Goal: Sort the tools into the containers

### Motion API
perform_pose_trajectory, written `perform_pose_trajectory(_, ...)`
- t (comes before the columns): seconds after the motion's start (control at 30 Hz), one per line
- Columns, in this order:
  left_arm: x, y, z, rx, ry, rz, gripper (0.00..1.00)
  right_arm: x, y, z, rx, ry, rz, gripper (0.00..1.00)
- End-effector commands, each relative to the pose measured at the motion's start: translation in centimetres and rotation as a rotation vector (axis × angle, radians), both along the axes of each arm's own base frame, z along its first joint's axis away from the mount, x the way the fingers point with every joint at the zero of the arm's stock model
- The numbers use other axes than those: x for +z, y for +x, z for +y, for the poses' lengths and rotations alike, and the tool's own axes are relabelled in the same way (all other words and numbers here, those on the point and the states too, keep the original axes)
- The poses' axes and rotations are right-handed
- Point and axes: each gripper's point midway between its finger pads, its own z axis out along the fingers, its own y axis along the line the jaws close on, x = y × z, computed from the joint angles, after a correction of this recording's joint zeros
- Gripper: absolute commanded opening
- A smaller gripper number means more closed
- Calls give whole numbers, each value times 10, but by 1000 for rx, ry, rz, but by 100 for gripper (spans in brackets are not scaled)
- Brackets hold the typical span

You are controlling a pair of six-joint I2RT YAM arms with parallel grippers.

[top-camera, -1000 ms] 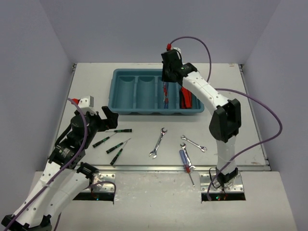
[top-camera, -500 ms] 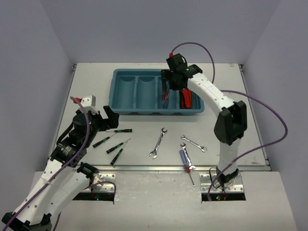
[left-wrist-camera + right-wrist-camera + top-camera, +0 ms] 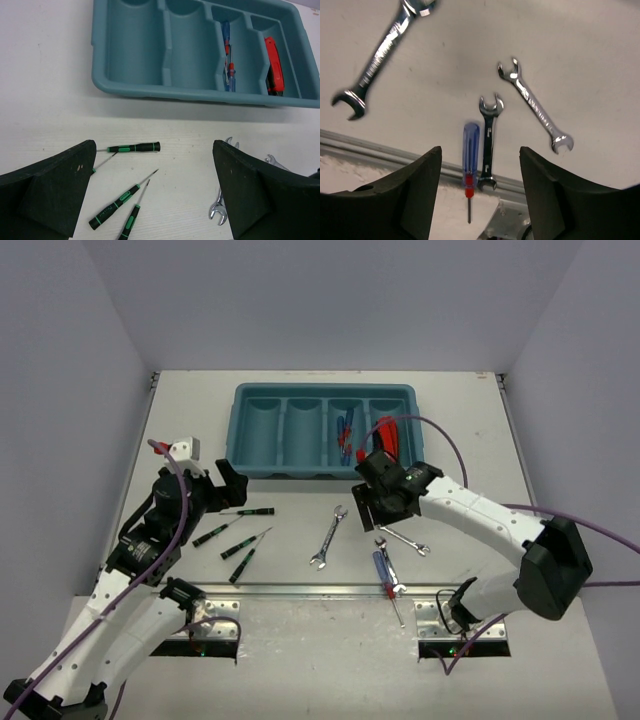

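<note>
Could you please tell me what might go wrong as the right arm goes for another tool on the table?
1. The blue screwdriver lies close beside a small wrench. The open right fingers hover over both and could catch the pair or flick the wrench aside.
2. Both lie at the near edge of the table, and the screwdriver's tip pokes past the metal rail. A nudge might push them off.
</note>
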Motion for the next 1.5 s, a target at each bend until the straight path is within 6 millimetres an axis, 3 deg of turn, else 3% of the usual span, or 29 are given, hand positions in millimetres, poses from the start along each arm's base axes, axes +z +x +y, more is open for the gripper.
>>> perform_pose_trajectory(0.0, 12, 3, -4, -13, -13, -46, 100, -17, -32, 4, -12, 65, 51, 62)
perform_pose_trajectory(0.4, 14, 2, -2, -9, -15, -55, 100, -71, -62, 9, 8, 110, 176, 53)
perform_pose_trajectory(0.77, 15, 1, -3, -13, -19, -61, 100, -99, -69, 6, -3, 62, 218, 38)
perform_pose_trajectory(0.9, 16, 1, -3, -14, -20, -63, 100, -101, -66, 4, -13, 37, 212, 23)
perform_pose_trajectory(0.93, 16, 1, -3, -14, -21, -64, 100, -101, -66, 7, -10, 44, 212, 9)
perform_pose_trajectory(1.0, 15, 1, -3, -14, -20, -62, 100, -94, -62, 13, -7, 66, 197, 2)
perform_pose_trajectory(1.1, 15, 1, -3, -14, -20, -61, 100, -77, -54, 28, 13, 128, 164, 1)
perform_pose_trajectory(1.2, 15, 1, -3, -13, -19, -60, 100, -48, -38, 41, 34, 170, 97, 1)
perform_pose_trajectory(1.23, 15, 1, -3, -12, -18, -60, 100, -27, -23, 46, 40, 171, 38, 1)
perform_pose_trajectory(1.27, 15, 1, -3, -14, -18, -60, 100, -27, -22, 46, 50, 167, 34, 0)
perform_pose_trajectory(1.37, 14, 1, -2, -9, -17, -58, 100, 22, 24, 59, 49, 140, -90, 0)
perform_pose_trajectory(1.47, 15, 1, -2, -8, -18, -60, 100, 45, 68, 66, 24, 156, -120, 0)
